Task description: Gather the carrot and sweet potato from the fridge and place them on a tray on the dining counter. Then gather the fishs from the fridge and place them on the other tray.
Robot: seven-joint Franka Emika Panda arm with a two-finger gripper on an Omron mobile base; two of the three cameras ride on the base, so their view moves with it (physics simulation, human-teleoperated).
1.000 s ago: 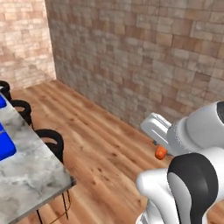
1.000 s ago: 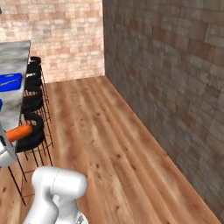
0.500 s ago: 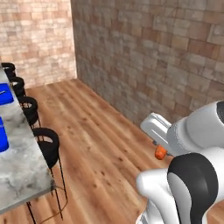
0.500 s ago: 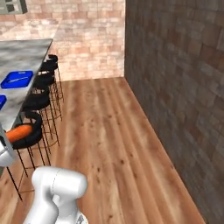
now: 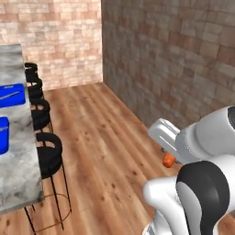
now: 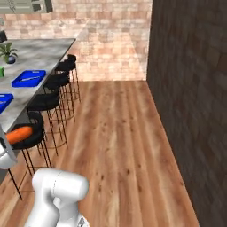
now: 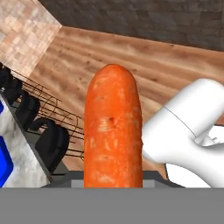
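My gripper [image 7: 113, 181] is shut on the carrot [image 7: 113, 131], a bright-orange root that stands up the middle of the hand view. Its orange end pokes out under the white hand [image 5: 164, 136] as the carrot [image 5: 168, 160] in the left base view. In the right base view the carrot [image 6: 20, 134] lies level at the left edge. Two blue trays [image 6: 29, 78] [image 6: 3, 102] rest on the marble dining counter [image 6: 42, 48], ahead and to the left of the gripper. The same trays [image 5: 11, 95] [image 5: 2, 134] lie on the counter [image 5: 18, 183]. The fridge, sweet potato and fishs are out of view.
Black round stools [image 6: 44, 103] [image 5: 48, 151] line the counter's near side. A dark brick wall [image 6: 190, 88] runs along the right, a lighter brick wall [image 5: 59, 36] closes the far end. Wooden floor [image 6: 119, 133] lies between stools and wall. A small potted plant [image 6: 8, 52] stands on the counter.
The whole picture has shifted: the base has moved, and the counter, trays and stools now show further along. The carrot stays in the shut gripper.
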